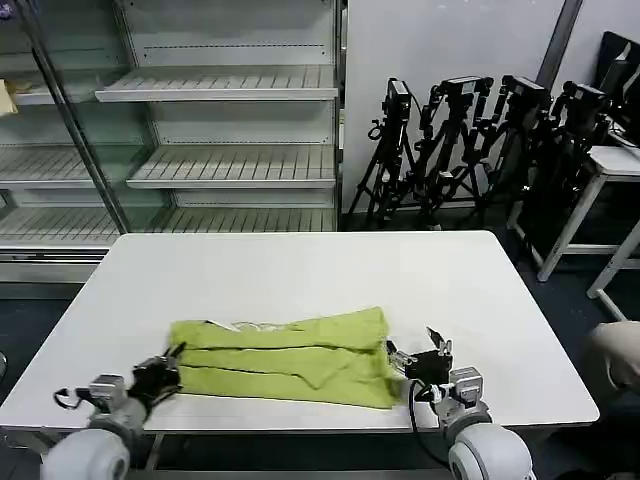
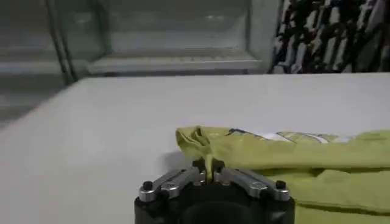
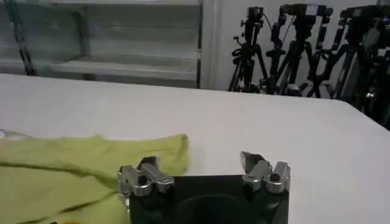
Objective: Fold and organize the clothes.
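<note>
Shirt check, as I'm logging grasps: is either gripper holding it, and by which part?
The left gripper pinches the lime shirt at its left end edge. The right gripper is open beside the shirt's right end, holding nothing.

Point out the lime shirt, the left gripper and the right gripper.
lime shirt (image 1: 290, 360), head view, middle of folded fabric.
left gripper (image 2: 210, 172), left wrist view, between fingertips pinching shirt edge.
right gripper (image 3: 201, 173), right wrist view, between spread fingertips.

The shirt (image 1: 285, 357) lies on the table (image 1: 300, 270) between both grippers: left gripper (image 1: 172, 365) seemingly pinching its corner, right gripper (image 1: 412, 352) just beside its other end.
</note>
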